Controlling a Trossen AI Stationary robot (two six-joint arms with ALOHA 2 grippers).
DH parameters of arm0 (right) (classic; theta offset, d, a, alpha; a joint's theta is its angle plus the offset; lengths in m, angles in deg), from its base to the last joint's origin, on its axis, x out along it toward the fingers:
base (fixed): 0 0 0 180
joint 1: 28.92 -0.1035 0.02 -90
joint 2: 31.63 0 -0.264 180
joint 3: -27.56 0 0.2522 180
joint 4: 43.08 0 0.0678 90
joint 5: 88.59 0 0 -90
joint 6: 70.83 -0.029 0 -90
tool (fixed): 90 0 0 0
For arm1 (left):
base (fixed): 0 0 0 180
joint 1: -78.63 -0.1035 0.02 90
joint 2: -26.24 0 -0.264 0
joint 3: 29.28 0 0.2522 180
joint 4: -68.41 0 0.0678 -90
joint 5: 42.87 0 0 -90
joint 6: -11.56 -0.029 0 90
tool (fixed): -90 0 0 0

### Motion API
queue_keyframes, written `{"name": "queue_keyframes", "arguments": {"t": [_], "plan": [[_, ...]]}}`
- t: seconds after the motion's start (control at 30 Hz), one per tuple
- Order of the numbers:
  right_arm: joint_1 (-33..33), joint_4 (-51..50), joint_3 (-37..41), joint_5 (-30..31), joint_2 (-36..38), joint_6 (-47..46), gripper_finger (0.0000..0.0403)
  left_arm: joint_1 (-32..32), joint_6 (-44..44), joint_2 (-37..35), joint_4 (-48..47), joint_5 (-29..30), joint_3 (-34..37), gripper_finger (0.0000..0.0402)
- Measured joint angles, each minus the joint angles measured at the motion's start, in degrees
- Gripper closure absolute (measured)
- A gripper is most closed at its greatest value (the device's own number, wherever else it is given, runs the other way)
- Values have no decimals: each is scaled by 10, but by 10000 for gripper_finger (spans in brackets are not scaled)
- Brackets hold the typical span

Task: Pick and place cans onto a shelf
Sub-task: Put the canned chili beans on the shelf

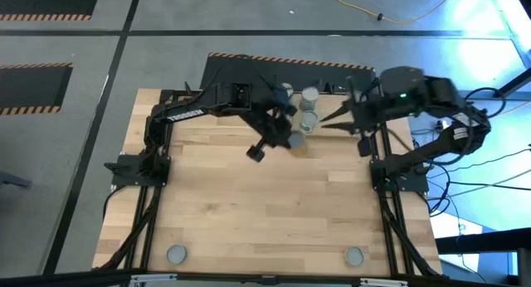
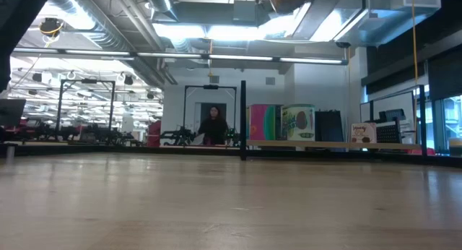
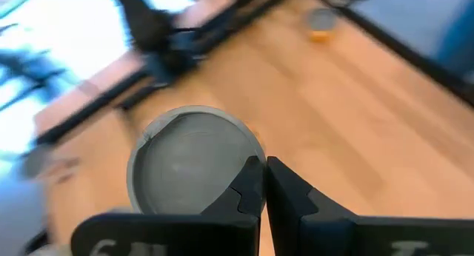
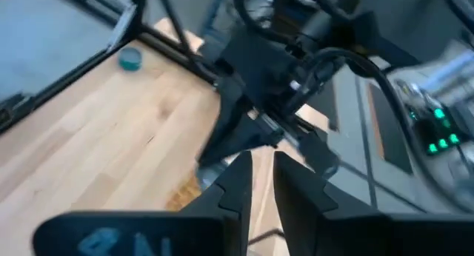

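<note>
**Closed Left Gripper Holds an Upright Can**

The left gripper (image 1: 286,129) reaches from the left arm (image 1: 195,109) toward the far middle of the table (image 1: 249,221), its two dark fingers (image 3: 248,189) shut on the rim of a can. From those fingertips the can (image 3: 194,160) hangs in the air, upright, long axis vertical, its round silver-grey top facing the overhead camera. In the left wrist view the fingertips grip the can's rim.

Beyond the gripper, toward the table's far edge, two more cans (image 1: 309,109) stand upright in a short line with the first, tops up. A further can (image 1: 176,254) sits well behind the left arm near the table's near edge, and another (image 1: 354,255) near the opposite near corner.

The right gripper (image 1: 344,117) hovers just past the row of cans on their other side, arm bent sharply at the elbow, its fingers (image 4: 296,189) parted by a narrow gap and holding nothing.

No label text can be read on any can. White lettering on the left arm is too small to make out.

In the low view, two coloured cans (image 2: 281,123) stand on the shelf (image 2: 339,144) at the table's far edge.
</note>
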Motion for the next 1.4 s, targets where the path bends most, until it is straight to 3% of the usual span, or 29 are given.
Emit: {"name": "queue_keyframes", "arguments": {"t": [0.17, 0.27, 0.7, 1.0, 1.4], "plan": [[0, -37, -21, 71, 28, -75, 342, -31, 43, 1, 80, 63, 0, 401], [0, -67, -23, 97, 40, -113, 342, -50, 64, 8, 137, 72, 0, 401], [0, -153, -23, 99, 60, -154, 342, -82, 68, 53, 333, 56, -1, 401], [0, -156, -23, 201, 86, -153, 342, -94, 70, 116, 362, 60, 0, 401], [0, -156, -23, 202, 106, -155, 342, -65, 113, 187, 377, 45, 0, 401]]}}
